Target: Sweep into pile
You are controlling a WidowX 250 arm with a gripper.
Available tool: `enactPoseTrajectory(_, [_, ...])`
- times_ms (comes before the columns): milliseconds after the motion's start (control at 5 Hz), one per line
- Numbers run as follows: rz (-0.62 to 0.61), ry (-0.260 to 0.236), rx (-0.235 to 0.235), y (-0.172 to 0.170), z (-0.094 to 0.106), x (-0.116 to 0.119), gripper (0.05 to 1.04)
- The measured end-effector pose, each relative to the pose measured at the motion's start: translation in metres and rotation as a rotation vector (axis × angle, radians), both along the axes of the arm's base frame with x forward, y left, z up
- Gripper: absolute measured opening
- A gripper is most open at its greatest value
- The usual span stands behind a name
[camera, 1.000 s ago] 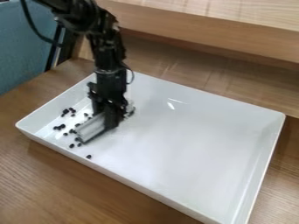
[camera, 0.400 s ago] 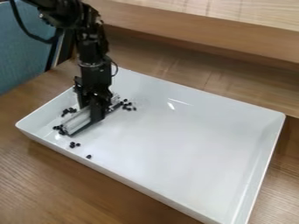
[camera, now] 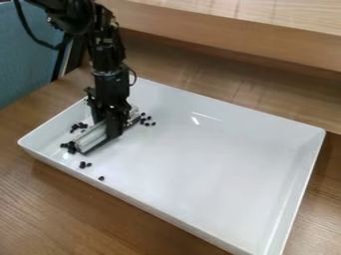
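Tool [camera: 112, 131] clamped on pale bar [camera: 90, 140], at view's left in white tray [camera: 206, 174]. Black beads [camera: 71, 148] by bar's near end, others on both sides, few near front wall [camera: 143, 203]. Raised walls all round. Wooden tabletop [camera: 47, 204] under, wooden ledge [camera: 246, 32] behind, blue panel [camera: 27, 64] upper left.
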State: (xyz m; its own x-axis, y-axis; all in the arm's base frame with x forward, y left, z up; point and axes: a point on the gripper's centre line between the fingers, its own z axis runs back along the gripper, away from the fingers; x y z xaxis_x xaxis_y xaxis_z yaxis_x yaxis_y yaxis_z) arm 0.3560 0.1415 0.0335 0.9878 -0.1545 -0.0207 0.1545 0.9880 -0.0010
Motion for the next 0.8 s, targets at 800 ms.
enactPoseTrajectory(800, [0.078, -0.004, -0.144, -0.022, 0.056, -0.001, 1.001])
